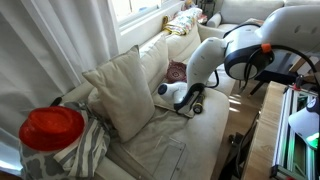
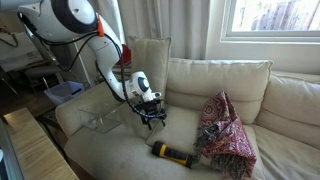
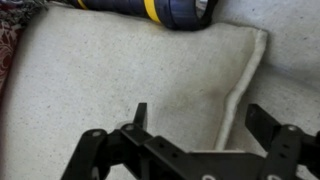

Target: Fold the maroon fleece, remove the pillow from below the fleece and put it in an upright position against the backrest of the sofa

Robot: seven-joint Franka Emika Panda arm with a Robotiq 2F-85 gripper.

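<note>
The gripper is seen in the wrist view with its jaws spread wide and nothing held between them. It is poised low over the small pillow and is touching no cloth. Just beyond it on the seat lies a dark cylinder with yellow bands. Further along, well apart from the gripper, the maroon fleece is found heaped against the backrest of the sofa. The fleece is bunched and peaked rather than laid in flat layers, its faint lighter pattern is crumpled into folds, and a limp, easily shifted cloth is suggested. The pillow can be made out separately from the fleece, lying flat on the seat beneath the gripper. A larger pillow is propped at the sofa's end behind the arm and is not the one concerned. No step is judged complete: the fleece remains to be folded, and the pillow remains to be stood upright against the backrest.
</note>
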